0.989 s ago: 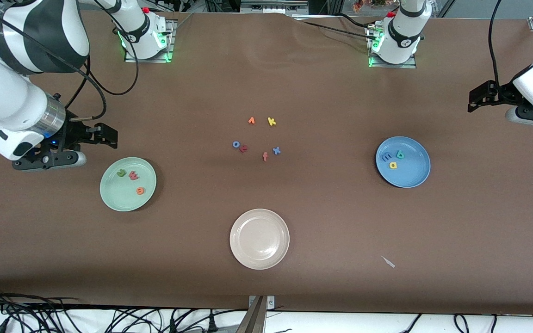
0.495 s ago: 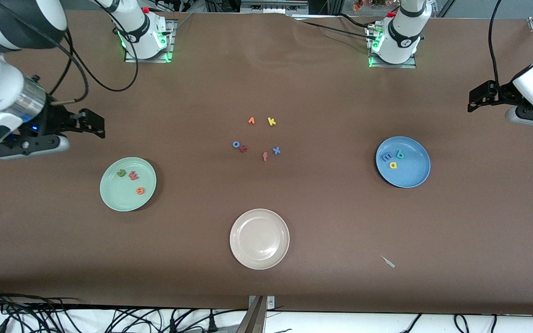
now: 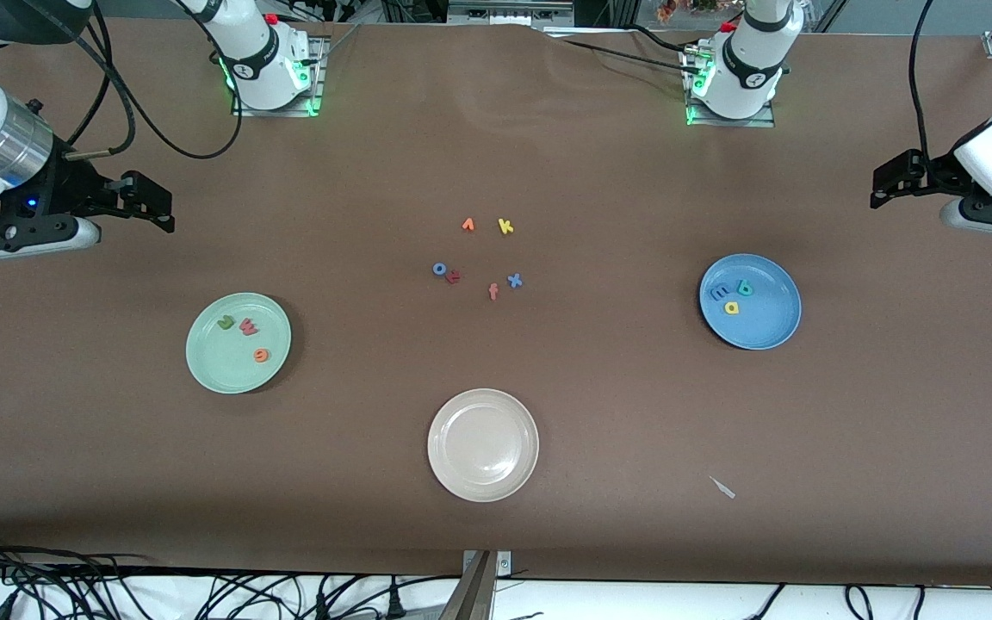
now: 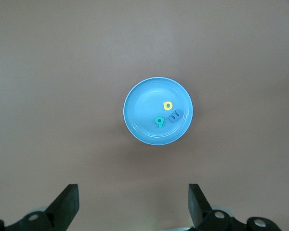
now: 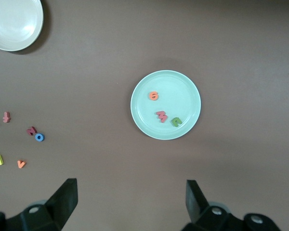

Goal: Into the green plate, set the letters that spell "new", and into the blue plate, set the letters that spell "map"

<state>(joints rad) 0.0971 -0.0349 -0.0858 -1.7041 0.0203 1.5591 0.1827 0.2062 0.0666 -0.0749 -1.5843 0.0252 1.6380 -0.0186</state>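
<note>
Between the plates lie six spare letters (image 3: 479, 254); both claws (image 3: 147, 202) (image 3: 892, 181) released.

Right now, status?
Left gripper, right gripper open, empty. Green plate holds n, e, w; blue plate holds m, a, p. Nothing blocking.

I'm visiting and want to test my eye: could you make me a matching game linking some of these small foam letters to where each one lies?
Things:
1. orange foam letter e
2. yellow foam letter a
3. yellow foam letter k
4. salmon-red foam letter w

Places:
A. on the bare brown table
B. in the round blue plate
C. in the round mint-green plate, beside the olive-green letter
D. in the mint-green plate, nearest the front camera

Pairs: 1-D, 2-B, 3-A, 4-C
</note>
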